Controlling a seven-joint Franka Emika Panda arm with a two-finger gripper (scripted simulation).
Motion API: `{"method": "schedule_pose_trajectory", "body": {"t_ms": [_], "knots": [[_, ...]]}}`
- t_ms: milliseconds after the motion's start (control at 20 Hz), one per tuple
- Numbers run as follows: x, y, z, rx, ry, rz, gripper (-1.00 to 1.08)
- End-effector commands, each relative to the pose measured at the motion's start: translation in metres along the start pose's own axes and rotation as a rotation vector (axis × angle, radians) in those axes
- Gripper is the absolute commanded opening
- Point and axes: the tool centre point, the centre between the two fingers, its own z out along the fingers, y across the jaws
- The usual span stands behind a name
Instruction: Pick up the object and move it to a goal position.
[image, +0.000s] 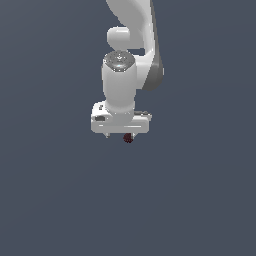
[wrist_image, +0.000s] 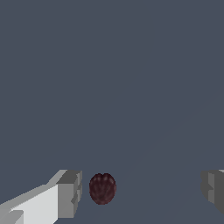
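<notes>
The white arm (image: 120, 85) hangs straight down over the bare grey floor, and its gripper (wrist_image: 142, 192) is spread wide, holding nothing. Between the fingers (wrist_image: 70, 192) sits the object (wrist_image: 103, 188), tucked just beside one pad, well apart from the other. An off-centre squeeze looks likely.

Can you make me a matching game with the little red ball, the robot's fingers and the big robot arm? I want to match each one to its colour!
Things:
1. bumpy ball
2. fingertips of the end effector
3. robot arm

Colours:
A. white
B. dark maroon-red
C. grey

Right pairs: 1-B, 2-C, 3-A.

The ball sits between the open fingertips, closer to one of them, not squeezed yet.
</notes>
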Motion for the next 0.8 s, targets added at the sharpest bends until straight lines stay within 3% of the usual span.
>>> {"method": "schedule_pose_trajectory", "body": {"t_ms": [0,500,750], "knots": [[0.0,0.0,0.0,0.0,0.0,0.0,1.0],[0.001,0.041,-0.004,-0.019,0.014,0.044,1.0],[0.001,0.041,-0.004,-0.019,0.014,0.044,1.0]]}}
